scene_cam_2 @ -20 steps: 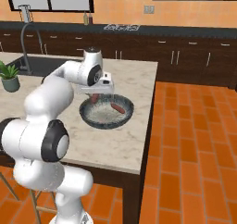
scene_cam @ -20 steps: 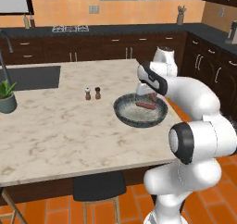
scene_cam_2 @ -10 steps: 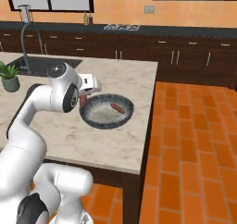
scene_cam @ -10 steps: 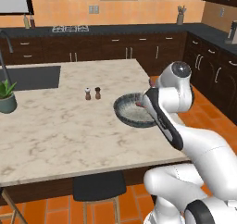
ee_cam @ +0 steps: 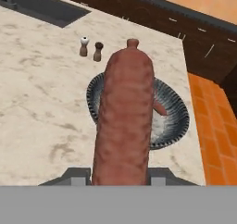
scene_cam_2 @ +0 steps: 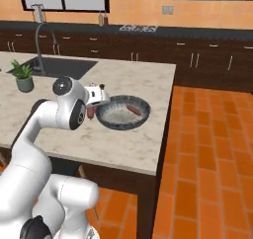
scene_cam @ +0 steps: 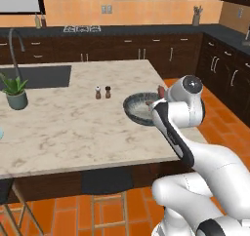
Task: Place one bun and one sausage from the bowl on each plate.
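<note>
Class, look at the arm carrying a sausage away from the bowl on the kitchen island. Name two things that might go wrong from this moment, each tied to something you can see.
1. The gripper holds the sausage by one end, most of it sticking out; it might swing or slip on the way.
2. The sausage hangs above the bowl and marble counter, with salt and pepper shakers nearby; dropped, it might roll away.

both base views are looking forward and down over the island counter (scene_cam: 73, 127) from behind, left and right, sharing the bowl (scene_cam: 139, 108) (scene_cam_2: 123, 113). the hand view is looking closely along a sausage (ee_cam: 125, 121) towards that bowl (ee_cam: 173, 121).
</note>
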### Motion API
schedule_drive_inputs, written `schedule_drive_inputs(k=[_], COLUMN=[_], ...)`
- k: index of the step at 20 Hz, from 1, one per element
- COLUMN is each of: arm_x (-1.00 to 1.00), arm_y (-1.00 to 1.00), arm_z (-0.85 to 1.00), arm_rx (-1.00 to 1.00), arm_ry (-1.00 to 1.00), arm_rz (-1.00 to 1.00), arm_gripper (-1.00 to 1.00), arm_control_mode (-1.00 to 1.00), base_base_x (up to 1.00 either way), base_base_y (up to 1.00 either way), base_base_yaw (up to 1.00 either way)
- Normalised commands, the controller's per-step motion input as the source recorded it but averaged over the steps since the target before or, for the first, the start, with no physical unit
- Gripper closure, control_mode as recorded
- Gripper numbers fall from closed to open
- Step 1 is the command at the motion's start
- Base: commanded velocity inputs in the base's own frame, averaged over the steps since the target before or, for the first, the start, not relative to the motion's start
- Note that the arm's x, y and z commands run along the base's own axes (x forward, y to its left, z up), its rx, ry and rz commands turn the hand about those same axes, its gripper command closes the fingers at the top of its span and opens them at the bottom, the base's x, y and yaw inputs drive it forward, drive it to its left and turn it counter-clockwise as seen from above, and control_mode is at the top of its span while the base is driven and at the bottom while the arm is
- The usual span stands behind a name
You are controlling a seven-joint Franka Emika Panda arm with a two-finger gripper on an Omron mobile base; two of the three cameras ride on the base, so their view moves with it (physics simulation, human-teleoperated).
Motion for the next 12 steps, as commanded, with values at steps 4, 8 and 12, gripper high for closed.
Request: schedule_drive_inputs(k=[4, 8, 12], arm_x=[0.00, 0.00, 0.00], arm_y=[0.00, 0.00, 0.00], arm_z=[0.00, 0.00, 0.00], arm_rx=[0.00, 0.00, 0.00], arm_ry=[0.00, 0.00, 0.00], arm_rz=[0.00, 0.00, 0.00], arm_gripper=[1.00, 1.00, 1.00], arm_control_mode=[1.00, 1.00, 1.00], base_base_x=[-0.41, -0.01, 0.00], base_base_y=[0.84, 1.00, 1.00], base_base_yaw=[0.10, 0.00, -0.01])
